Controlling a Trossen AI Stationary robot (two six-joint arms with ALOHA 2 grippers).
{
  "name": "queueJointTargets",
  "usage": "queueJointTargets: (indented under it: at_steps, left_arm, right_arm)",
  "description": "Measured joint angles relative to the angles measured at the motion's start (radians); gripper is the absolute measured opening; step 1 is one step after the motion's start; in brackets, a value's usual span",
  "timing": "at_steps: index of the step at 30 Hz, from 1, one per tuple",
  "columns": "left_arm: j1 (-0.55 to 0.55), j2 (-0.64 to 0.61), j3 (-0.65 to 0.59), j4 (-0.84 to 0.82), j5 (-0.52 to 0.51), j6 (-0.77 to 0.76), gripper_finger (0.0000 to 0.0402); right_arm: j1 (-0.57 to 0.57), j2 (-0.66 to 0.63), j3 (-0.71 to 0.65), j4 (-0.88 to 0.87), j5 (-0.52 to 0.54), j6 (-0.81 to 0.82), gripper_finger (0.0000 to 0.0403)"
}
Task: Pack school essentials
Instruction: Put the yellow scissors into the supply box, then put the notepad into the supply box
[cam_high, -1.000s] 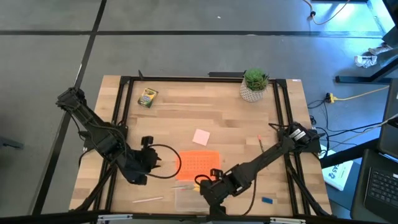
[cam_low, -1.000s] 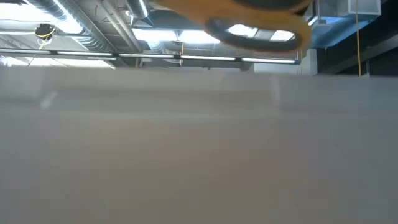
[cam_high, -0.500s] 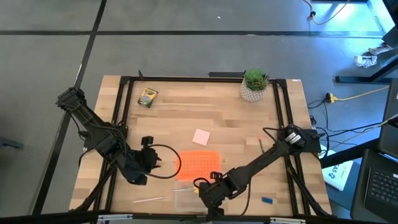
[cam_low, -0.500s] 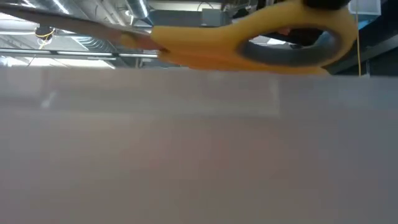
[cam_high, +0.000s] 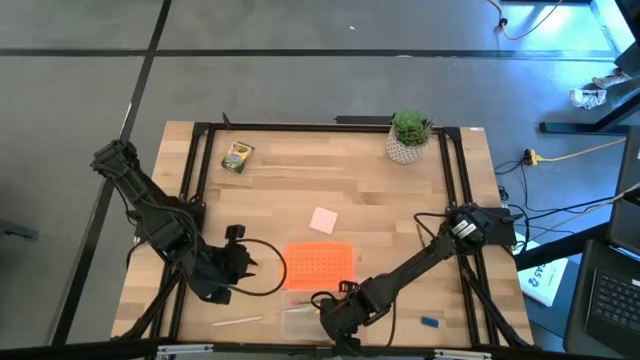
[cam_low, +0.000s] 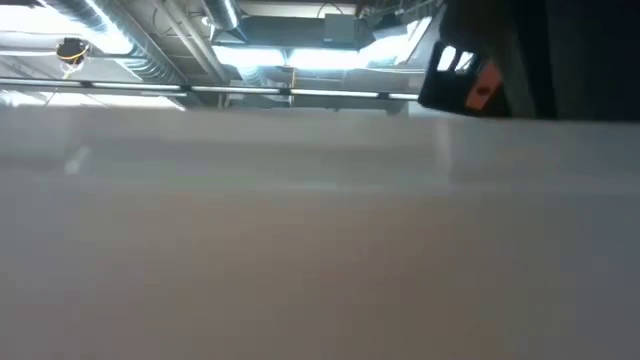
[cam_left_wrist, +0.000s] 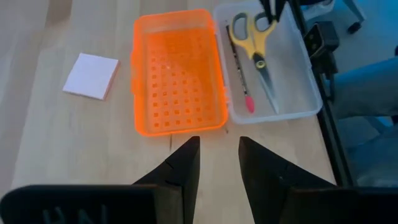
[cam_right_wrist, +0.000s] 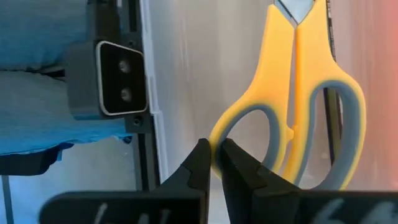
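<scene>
Pinching one yellow handle loop of the scissors, the right arm's fingers are closed on it at the bench's 6 o'clock edge, the scissors lying in the clear case beside a pencil. The left arm's fingers stand narrowly parted and empty at 8 o'clock, facing the orange lid hinged open beside the case. The pink pad lies near centre, the crayon box at 11 o'clock, the potted plant at 1 o'clock, and a blue piece at 5 o'clock.
</scene>
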Motion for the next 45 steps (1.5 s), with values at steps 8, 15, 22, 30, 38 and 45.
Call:
queueJointTargets:
  at_steps: [8, 15, 22, 30, 38, 45]
  left_arm:
    - [-0.019, 0.0, 0.0, 0.009, 0.0, 0.0, 0.0104]
    - [-0.019, 0.0, 0.0, 0.009, -0.001, 0.0, 0.0104]
    - [-0.019, 0.0, 0.0, 0.009, -0.002, 0.0, 0.0104]
    - [-0.019, 0.0, 0.0, 0.009, -0.002, -0.001, 0.0104]
    - [-0.019, 0.0, 0.0, 0.009, -0.002, -0.001, 0.0104]
    - [-0.019, 0.0, 0.0, 0.009, -0.002, -0.001, 0.0104]
  right_arm:
    - [0.0, 0.02, 0.0, -0.005, 0.002, 0.0, 0.0026]
    - [0.0, 0.026, 0.0, -0.007, 0.009, -0.002, 0.0026]
    - [-0.001, 0.034, 0.0, -0.004, 0.01, 0.001, 0.0035]
    - [-0.001, 0.034, 0.0, -0.005, 0.011, -0.001, 0.0076]
    - [-0.001, 0.034, 0.0, -0.005, 0.011, -0.001, 0.0112]
    - [-0.016, 0.034, 0.0, -0.008, 0.004, 0.0, 0.0128]
